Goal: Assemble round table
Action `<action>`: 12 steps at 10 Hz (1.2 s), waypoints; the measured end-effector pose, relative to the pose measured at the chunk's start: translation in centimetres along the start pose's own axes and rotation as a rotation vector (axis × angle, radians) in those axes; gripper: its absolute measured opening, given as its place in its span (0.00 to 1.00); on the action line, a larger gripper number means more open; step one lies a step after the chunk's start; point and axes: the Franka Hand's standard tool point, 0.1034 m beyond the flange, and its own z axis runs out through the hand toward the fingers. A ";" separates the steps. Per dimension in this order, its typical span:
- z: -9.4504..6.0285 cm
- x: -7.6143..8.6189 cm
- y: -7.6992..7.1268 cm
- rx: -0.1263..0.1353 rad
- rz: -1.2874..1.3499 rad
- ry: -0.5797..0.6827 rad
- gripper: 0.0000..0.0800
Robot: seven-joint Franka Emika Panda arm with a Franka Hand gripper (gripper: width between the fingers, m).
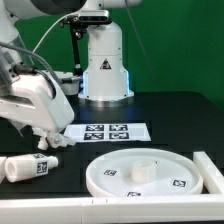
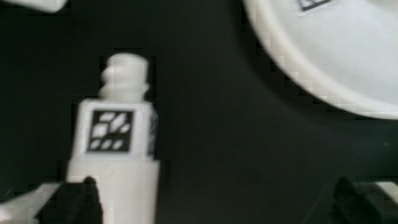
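White arm: glossy rounded shells, dark gaps at the joints. Base column by the desk's far edge was white too, with a triangular warning sticker on its front and a bluish ring round its foot. Gripper fingers were black, looked matte.

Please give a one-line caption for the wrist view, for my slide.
Open gripper above the tagged leg lying beside the round disc.
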 end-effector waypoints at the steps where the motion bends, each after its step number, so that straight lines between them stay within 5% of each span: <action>1: 0.1 0.2 0.6 -0.002 -0.041 -0.015 0.81; 3: -0.6 2.4 3.5 0.004 -0.071 -0.033 0.81; 5: -1.9 3.8 5.2 -0.001 -0.063 -0.224 0.81; 9: -1.3 4.3 4.7 -0.008 -0.072 -0.232 0.81; 12: 0.0 3.6 3.7 -0.022 0.052 -0.354 0.81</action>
